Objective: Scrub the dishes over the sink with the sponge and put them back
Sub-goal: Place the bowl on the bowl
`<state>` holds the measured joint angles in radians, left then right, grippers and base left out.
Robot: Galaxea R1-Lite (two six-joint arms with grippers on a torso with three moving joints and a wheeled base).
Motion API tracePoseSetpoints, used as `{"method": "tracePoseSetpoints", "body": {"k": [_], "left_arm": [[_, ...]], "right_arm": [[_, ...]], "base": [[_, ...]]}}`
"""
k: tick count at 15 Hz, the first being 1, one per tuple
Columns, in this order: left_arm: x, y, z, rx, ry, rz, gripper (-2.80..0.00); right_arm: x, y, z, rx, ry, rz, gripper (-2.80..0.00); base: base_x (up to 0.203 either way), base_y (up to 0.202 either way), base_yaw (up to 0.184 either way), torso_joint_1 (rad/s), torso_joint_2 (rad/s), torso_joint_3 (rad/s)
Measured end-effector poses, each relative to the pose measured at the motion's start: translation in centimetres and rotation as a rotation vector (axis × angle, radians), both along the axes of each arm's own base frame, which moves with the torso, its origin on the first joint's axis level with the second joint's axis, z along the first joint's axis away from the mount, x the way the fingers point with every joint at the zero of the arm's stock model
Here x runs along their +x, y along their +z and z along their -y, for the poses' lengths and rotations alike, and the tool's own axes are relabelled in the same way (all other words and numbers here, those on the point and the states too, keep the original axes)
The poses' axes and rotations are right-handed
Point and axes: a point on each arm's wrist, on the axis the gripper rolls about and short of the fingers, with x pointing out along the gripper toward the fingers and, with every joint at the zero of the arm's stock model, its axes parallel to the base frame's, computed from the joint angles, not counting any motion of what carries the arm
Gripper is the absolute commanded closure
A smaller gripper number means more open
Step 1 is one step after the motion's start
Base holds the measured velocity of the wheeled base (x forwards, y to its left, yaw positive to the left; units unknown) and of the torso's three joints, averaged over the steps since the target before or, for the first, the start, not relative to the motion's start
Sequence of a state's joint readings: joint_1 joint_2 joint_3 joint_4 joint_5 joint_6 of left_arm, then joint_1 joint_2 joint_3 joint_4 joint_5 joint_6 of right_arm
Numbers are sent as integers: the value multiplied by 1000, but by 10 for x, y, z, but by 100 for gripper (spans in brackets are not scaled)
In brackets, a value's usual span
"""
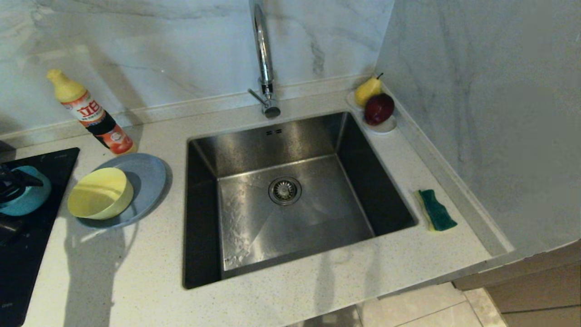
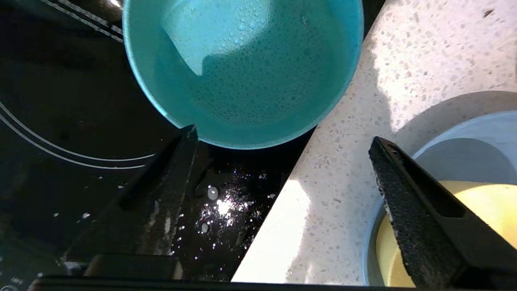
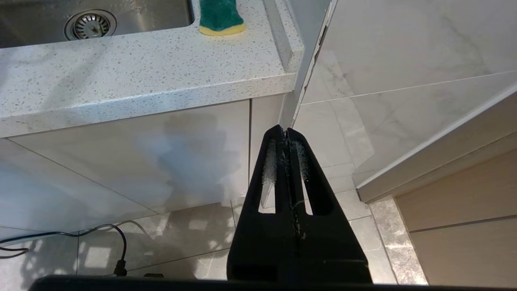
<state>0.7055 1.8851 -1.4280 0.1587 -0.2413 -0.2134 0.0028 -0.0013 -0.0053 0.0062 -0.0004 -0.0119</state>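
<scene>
Two bowls: teal bowl (image 2: 242, 68) on the cooktop (image 2: 60, 121) left of sink (image 1: 290, 190); yellow bowl (image 1: 100, 193) on grey-blue plate (image 1: 145, 175).
Left pincer (image 2: 282, 141): wide open, empty, beside teal bowl.
Right pincer (image 3: 286, 135): closed, empty, below table (image 3: 141, 81).

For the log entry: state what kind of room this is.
Most likely a home kitchen: a steel sink with a tall tap set in a speckled counter, a black cooktop beside it, and a soap bottle.

The wet teal-blue bowl (image 2: 242, 68) is sitting upright just ahead of the open left tool (image 2: 282, 141), untouched, while the yellow bowl (image 1: 100, 193) is leaning on the grey-blue plate (image 1: 147, 175) beside that tool, the steel sink (image 1: 290, 195) and green-faced sponge (image 1: 436, 210) lying farther off.
</scene>
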Motion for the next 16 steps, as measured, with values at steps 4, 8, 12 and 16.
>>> {"method": "tracePoseSetpoints", "body": {"k": [4,8,12,16], "left_arm": [[5,-12,-2,-17,-7,-26,-280],[8,-15,-5,-24,-4,-26,-280],[11,-1,-8,-6,-5,17,-280],[14,10,-7,-6,-61,70,-280]], "right_arm": [[0,0,0,0,0,0,0],[0,0,0,0,0,0,0],[0,0,0,0,0,0,0],[0,0,0,0,-1,0,0]], "base": [[0,0,0,0,0,0],[0,0,0,0,0,0],[0,0,0,0,0,0],[0,0,0,0,0,0]]}}
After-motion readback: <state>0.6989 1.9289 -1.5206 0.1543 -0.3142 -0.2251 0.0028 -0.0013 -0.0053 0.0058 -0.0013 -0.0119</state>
